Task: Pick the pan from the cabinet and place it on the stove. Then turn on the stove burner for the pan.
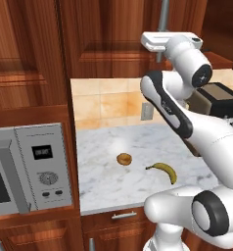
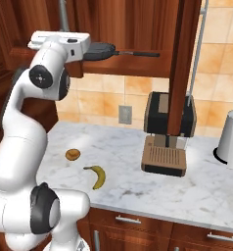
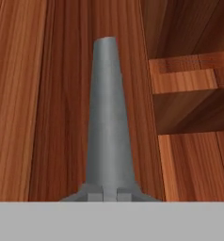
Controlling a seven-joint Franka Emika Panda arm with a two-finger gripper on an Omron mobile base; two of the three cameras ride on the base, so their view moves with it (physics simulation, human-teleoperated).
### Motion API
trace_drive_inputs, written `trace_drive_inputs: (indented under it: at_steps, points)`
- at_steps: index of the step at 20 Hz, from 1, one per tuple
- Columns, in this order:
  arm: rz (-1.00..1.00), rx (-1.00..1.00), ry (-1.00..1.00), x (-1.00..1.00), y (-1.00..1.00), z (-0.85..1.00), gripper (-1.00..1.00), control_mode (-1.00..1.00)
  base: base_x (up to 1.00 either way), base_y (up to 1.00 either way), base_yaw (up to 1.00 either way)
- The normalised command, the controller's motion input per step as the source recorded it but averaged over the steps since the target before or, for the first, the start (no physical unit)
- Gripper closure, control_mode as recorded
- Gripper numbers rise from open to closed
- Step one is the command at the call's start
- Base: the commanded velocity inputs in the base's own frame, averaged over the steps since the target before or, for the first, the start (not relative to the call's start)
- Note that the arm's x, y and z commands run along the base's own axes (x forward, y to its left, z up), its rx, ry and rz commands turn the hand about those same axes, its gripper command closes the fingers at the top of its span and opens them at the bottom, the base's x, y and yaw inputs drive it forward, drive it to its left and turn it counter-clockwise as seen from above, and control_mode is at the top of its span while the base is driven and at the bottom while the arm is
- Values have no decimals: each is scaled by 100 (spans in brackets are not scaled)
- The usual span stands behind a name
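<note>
The pan [image 2: 100,50], dark grey with a straight handle pointing right, lies on the bottom shelf of the open cabinet [image 2: 179,63]. One cabinet door stands swung out, edge-on in the right base view. My gripper [image 3: 109,192] is in front of the steel bar handle [image 3: 107,117] of the left cabinet door [image 1: 104,34]. The bar rises straight up beyond my fingertips. From the left base camera, my hand is up against that bar [image 1: 164,17], high above the counter and left of the pan. The stove is out of view.
On the marble counter [image 1: 113,142] lie a banana [image 1: 165,170] and a small brown bagel [image 1: 124,159]. A coffee machine [image 2: 167,132] stands at the back under the open door, a white kettle [image 2: 231,139] at far right. A microwave [image 1: 25,171] sits at left.
</note>
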Motion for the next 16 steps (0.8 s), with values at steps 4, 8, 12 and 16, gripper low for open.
trace_drive_inputs:
  at_steps: [4, 8, 12, 16]
  points:
    - [0, 10, -2, -95, 8, 36, 100, -100, 0, 0, 0]
    - [1, 9, -4, -95, 19, 22, 100, -100, 0, 0, 0]
    - [2, 9, -1, -87, 29, 10, 100, -100, 0, 0, 0]
    - [2, 4, 0, -81, 26, 0, 100, -100, 0, 0, 0]
